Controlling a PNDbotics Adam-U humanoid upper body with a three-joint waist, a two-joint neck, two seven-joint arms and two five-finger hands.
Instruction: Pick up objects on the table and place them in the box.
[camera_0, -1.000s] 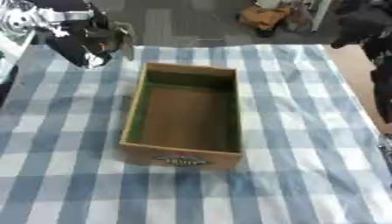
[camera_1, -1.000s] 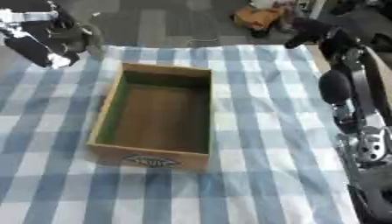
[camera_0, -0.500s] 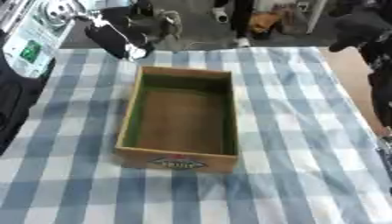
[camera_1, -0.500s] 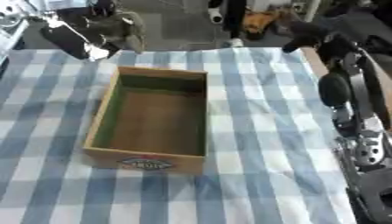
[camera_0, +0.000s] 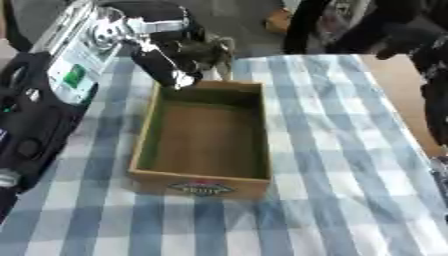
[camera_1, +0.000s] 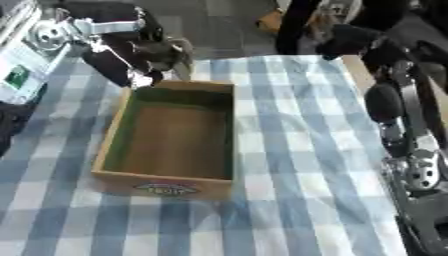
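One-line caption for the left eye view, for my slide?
Left robot hand poised over the far end of an empty wooden box on a blue-checked tablecloth.

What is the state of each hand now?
Left hand: above the box's far end, fingers cannot be told.
Right hand: at the table's far right, cannot be told.

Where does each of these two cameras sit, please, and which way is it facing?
Left eye view: in the head, looking down at the box on the checked tablecloth; the left robot hand hangs over the box's far end, the left arm fills the left edge.
Right eye view: beside it, facing the same way; the right arm runs down the right edge, the right robot hand at the far right.
Both share the box, cloth and left robot hand.
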